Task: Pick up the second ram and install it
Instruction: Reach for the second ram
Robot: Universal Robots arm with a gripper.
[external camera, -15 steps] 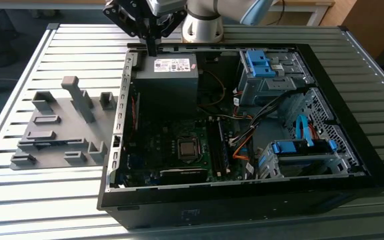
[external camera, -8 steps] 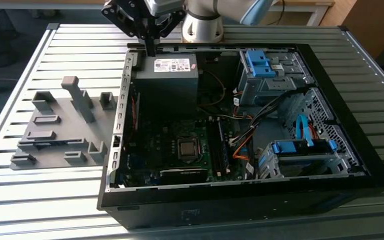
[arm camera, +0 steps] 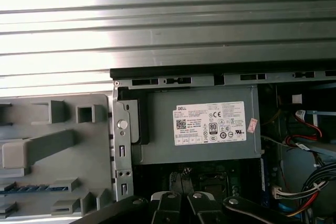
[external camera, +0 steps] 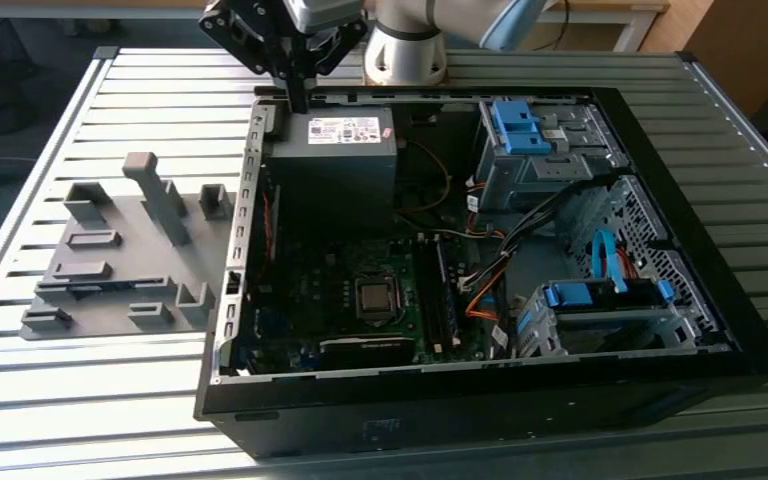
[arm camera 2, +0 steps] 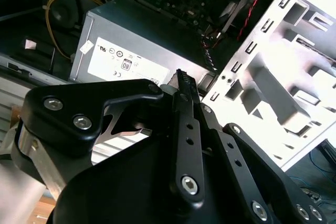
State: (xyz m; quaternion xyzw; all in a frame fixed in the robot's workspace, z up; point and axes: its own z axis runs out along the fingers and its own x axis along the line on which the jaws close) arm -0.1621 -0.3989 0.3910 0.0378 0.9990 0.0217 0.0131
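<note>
We see the end effector [external camera: 299,97] clenched, fingertips together, above the computer case's [external camera: 491,400] corner by the power supply [external camera: 337,160]. The second ram [arm camera: 31,187] lies in the grey holder [arm camera: 79,169] on the desk [external camera: 157,100], beside the case.

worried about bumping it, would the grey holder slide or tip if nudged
It would likely slide: the holder lies flat on the smooth slatted table, with no clamps seen. Tipping seems unlikely, since its base is wide and low. It is probably stiff, light plastic, judging by its moulded blocks.
</note>
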